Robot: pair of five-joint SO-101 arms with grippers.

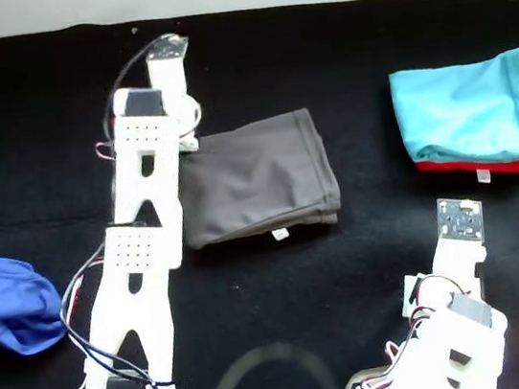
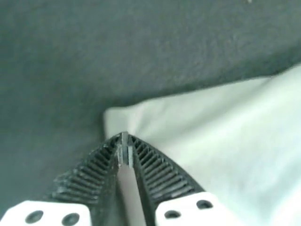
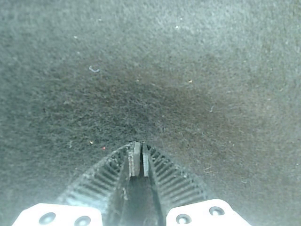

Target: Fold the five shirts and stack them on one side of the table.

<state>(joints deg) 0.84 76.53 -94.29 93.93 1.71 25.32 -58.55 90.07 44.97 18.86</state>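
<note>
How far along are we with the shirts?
Done: cyan shirt folded atop red shirt at one side. In hand: nothing; left gripper shut at the edge of the folded grey shirt, mid-table. Remaining: stack it, then fold the crumpled blue shirt. Right gripper shut, holding nothing.

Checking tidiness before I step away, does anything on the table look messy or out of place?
Yes: the blue shirt lies crumpled and unfolded on the left side of the table, unlike the folded grey shirt at the centre.

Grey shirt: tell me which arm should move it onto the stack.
Left. The left hand is shut, holding nothing, at the grey shirt's edge. The right hand is shut over bare table, apart from the shirt, though nearer the stack.
</note>
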